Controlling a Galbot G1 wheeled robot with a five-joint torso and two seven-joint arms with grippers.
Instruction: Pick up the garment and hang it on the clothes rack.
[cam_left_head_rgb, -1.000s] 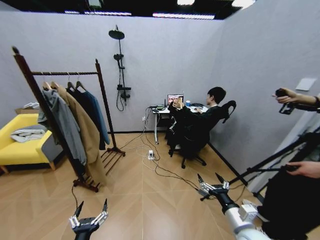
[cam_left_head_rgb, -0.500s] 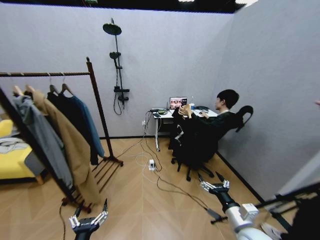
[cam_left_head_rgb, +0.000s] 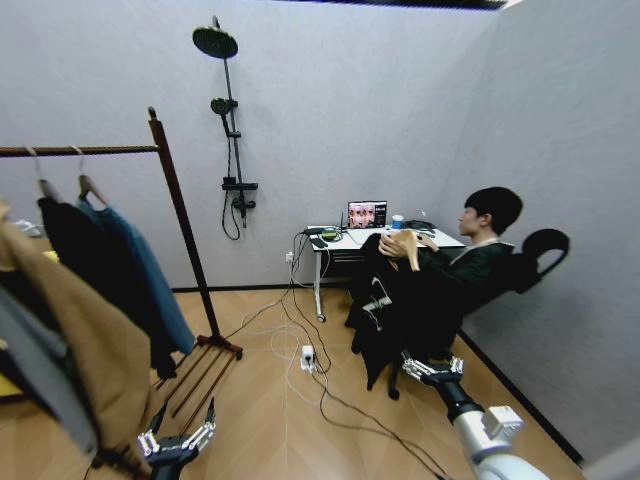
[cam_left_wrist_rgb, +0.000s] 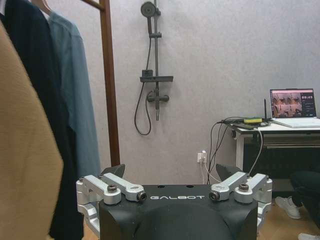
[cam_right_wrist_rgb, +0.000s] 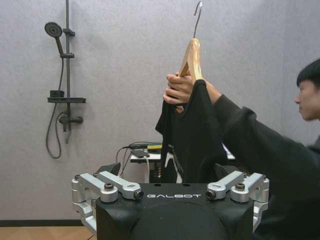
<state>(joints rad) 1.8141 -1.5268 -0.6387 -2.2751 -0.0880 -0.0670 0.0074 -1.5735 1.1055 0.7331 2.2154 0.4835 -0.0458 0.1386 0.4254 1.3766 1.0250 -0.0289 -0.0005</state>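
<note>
A seated person holds up the garment (cam_right_wrist_rgb: 192, 135), a black top on a light wooden hanger (cam_right_wrist_rgb: 192, 56), with a hand (cam_right_wrist_rgb: 177, 90) gripping it near the collar. In the head view the garment (cam_left_head_rgb: 385, 305) hangs in front of the person at centre right. My right gripper (cam_left_head_rgb: 432, 368) is low and just short of it, open and holding nothing; the right wrist view has this gripper (cam_right_wrist_rgb: 170, 172) below the top. The clothes rack (cam_left_head_rgb: 181, 232) stands at the left. My left gripper (cam_left_head_rgb: 182, 428) is open at about desk height by the rack, also seen as the gripper (cam_left_wrist_rgb: 170, 175).
On the rack hang a teal jacket (cam_left_head_rgb: 140, 285), a black coat (cam_left_head_rgb: 85, 265) and a tan coat (cam_left_head_rgb: 70, 350). A desk (cam_left_head_rgb: 335, 243) with a laptop (cam_left_head_rgb: 367, 214) stands by the back wall. Cables and a power strip (cam_left_head_rgb: 308, 358) lie on the floor. A shower fixture (cam_left_head_rgb: 228, 130) is on the wall.
The whole picture has shifted: the camera came closer, so the rack slid left and the person with the garment looms larger. Both grippers stay open.
</note>
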